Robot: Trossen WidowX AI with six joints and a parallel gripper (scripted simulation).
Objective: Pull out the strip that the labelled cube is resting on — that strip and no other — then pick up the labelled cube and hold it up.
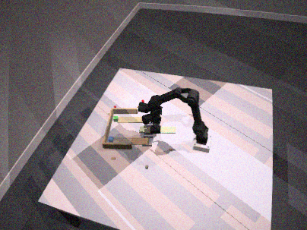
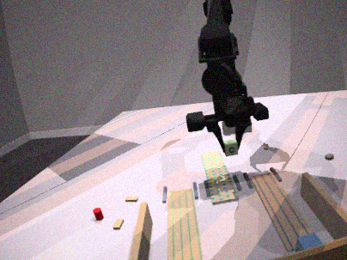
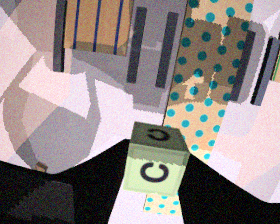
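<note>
Closest to me in the exterior view, a blue block (image 2: 308, 240) sits at the end of a tan strip with dark lines (image 2: 279, 209), boxed in by wooden rails (image 2: 143, 232). Beside it lies a green-lined strip (image 2: 184, 224), and a red peg (image 2: 98, 214) stands off to the left with two small tan chips near it.

Further in, the dotted strip (image 2: 219, 176) lies flat on the worktop (image 2: 64, 205), crossing a row of short dark bars (image 2: 237, 182). Above its far end hangs the pincer (image 2: 231, 142), clamped on the cube (image 2: 230, 147), which is clear of the strip and off the surface. From the wrist view the cube (image 3: 156, 160) shows a dark "C" on two faces, pale green, held between the two black fingers, with the dotted strip (image 3: 209, 66) well below and slightly to the right.

The worktop is patterned in pale pink, grey and white bands, with hard-edged shadows across it. Beyond its edge, the floor is dark and the walls plain grey.

From the top view the cube is too small to pick out under the arm (image 1: 190, 102). The fingertips are hard to see.
</note>
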